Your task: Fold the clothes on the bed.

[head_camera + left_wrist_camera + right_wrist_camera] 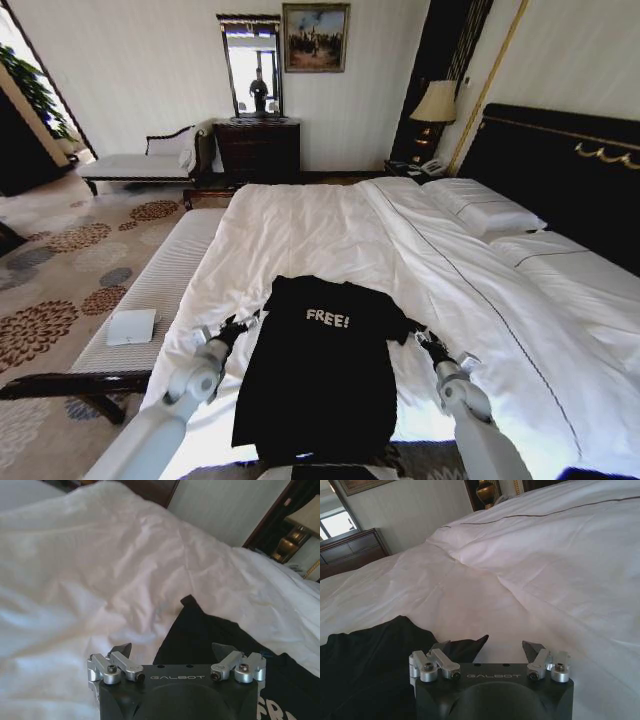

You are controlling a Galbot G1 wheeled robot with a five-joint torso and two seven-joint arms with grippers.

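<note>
The clothes, one black T-shirt (320, 385) with white "FREE!" on the chest, lie flat near the foot of the bed (330, 235), on its white duvet. My left gripper (232, 328) is at the shirt's left sleeve and my right gripper (425, 342) at its right sleeve. Seen from the left wrist, the left gripper (172, 652) is open just over the shirt's shoulder edge (210, 635). From the right wrist, the right gripper (487, 650) is open too, and the pointed sleeve tip (472, 647) lies between its fingers without being clamped.
A long white-cushioned bench (150, 285) runs along the bed's left side with a small white folded cloth (132, 326) on it. Pillows (480, 210) and the black headboard (560, 165) are at the right. A dresser (258, 150), a chaise (135, 165) and a lamp (435, 103) stand by the far wall.
</note>
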